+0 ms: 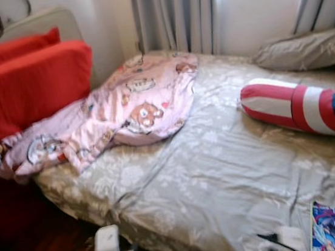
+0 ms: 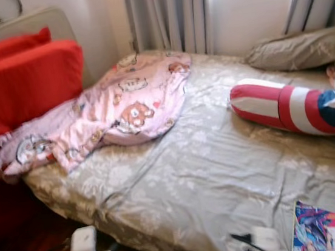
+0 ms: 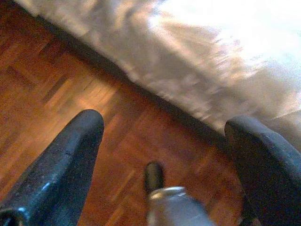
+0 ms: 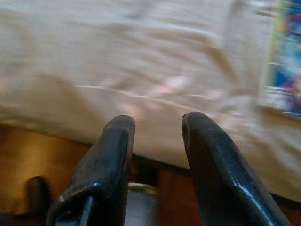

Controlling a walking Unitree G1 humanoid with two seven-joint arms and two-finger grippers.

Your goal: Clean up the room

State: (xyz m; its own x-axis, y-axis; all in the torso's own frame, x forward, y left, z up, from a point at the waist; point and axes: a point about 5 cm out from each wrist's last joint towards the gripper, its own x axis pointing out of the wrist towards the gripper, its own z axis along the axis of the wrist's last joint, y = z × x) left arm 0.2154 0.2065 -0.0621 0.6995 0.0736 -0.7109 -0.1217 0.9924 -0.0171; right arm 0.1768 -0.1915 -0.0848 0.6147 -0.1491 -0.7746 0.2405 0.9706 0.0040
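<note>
Pink cartoon-print blanket: crumpled, heaped at the bed's far left corner, one end trailing along the left edge.

Red-white striped bolster with a blue starred end: lying on its side by the right edge, near the head.

Grey pillow: flat, far right corner.

Colourful book: flat, near right corner.

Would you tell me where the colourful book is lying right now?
The colourful book lies on the bed's near right corner, near my right gripper.
</note>
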